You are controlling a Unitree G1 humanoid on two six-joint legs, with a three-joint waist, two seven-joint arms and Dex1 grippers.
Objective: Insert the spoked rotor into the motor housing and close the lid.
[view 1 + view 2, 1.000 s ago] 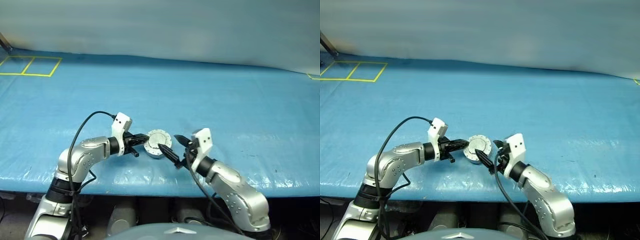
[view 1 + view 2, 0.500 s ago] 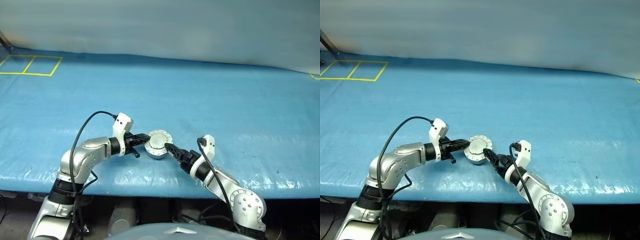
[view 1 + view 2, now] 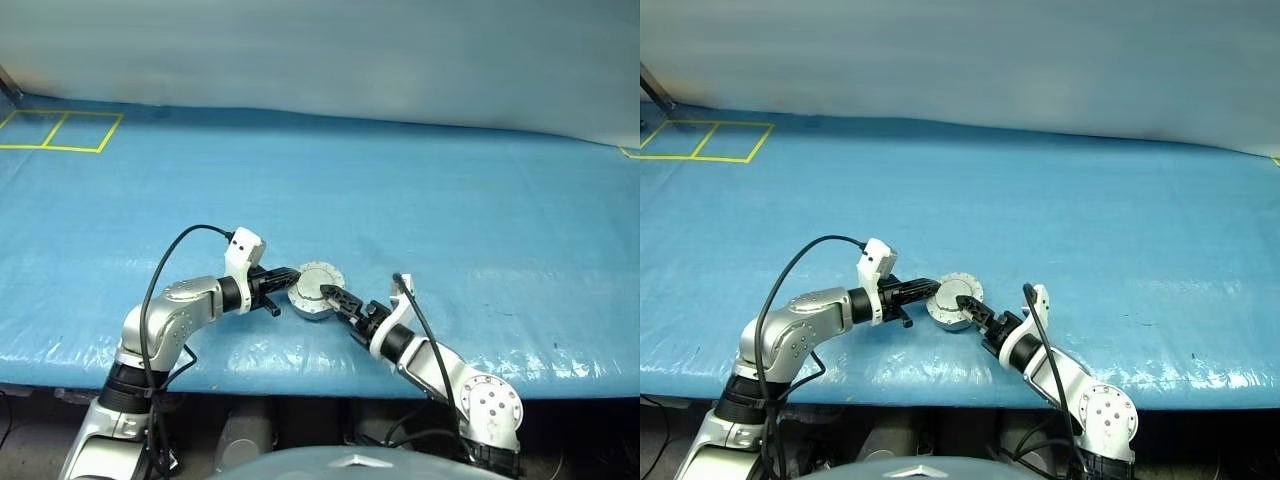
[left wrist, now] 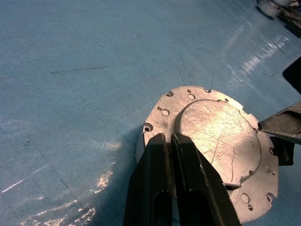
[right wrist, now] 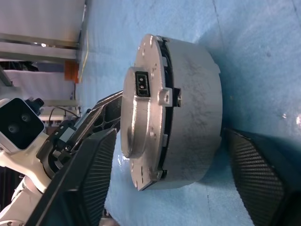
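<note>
The motor housing (image 3: 316, 291) is dull silver-grey metal, and its lid (image 4: 217, 141) is a paler silver disc crossed with fine scratch marks, its rim flange dotted with small dark holes. A small black socket (image 5: 140, 84) sits in the edge of the lid's raised centre disc. Under the housing lies a bright blue sheet (image 3: 450, 200), creased, with white glints of glare. Far back and to the left of the housing, yellow lines (image 3: 60, 132) form squares on the blue. Both grippers, the left gripper (image 3: 287, 275) and the right gripper (image 3: 333, 295), have black fingers; the right one's pads (image 5: 89, 179) show a fine woven check pattern.
</note>
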